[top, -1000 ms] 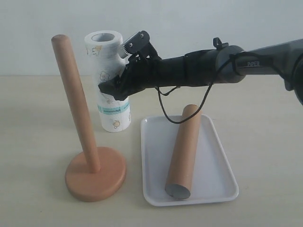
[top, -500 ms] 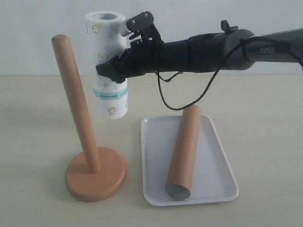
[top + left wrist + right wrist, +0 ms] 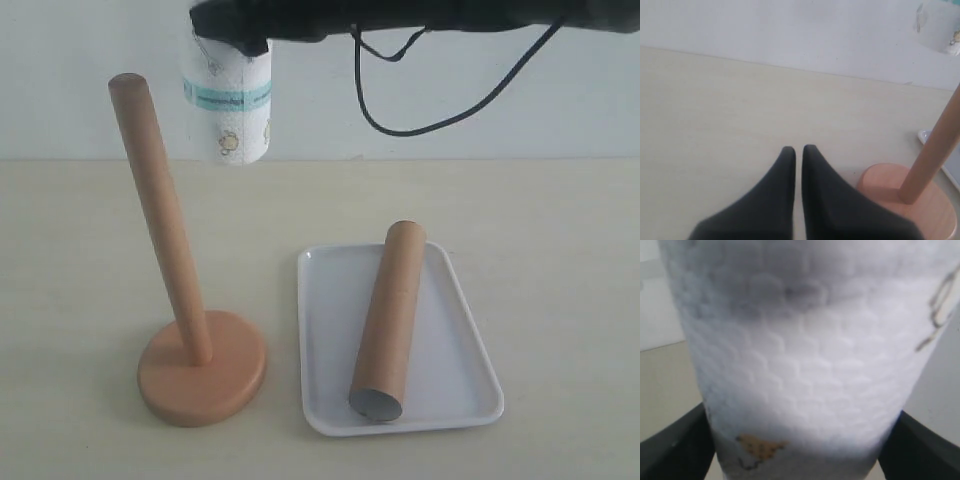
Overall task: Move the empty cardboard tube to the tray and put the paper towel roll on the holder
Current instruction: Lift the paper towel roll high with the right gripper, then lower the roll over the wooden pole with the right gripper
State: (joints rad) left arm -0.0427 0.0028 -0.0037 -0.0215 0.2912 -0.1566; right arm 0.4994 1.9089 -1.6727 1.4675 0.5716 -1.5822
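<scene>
Beige table, pale wall behind. Paper towel roll is now raised well clear of the table; a second ago it was low, by the tray's far corner. Its top is cut off by the frame edge. Long axis is kept near vertical, teal-band end pointed down. It is clamped across its side by the right gripper. It is seen just right of the holder post top, not yet over it; depth cannot be judged. Lift is judged still under way, alignment over the post next. Cardboard tube is unchanged, laid lengthwise in the tray: that half is judged finished. Left gripper is closed, empty, near the holder base.
</scene>
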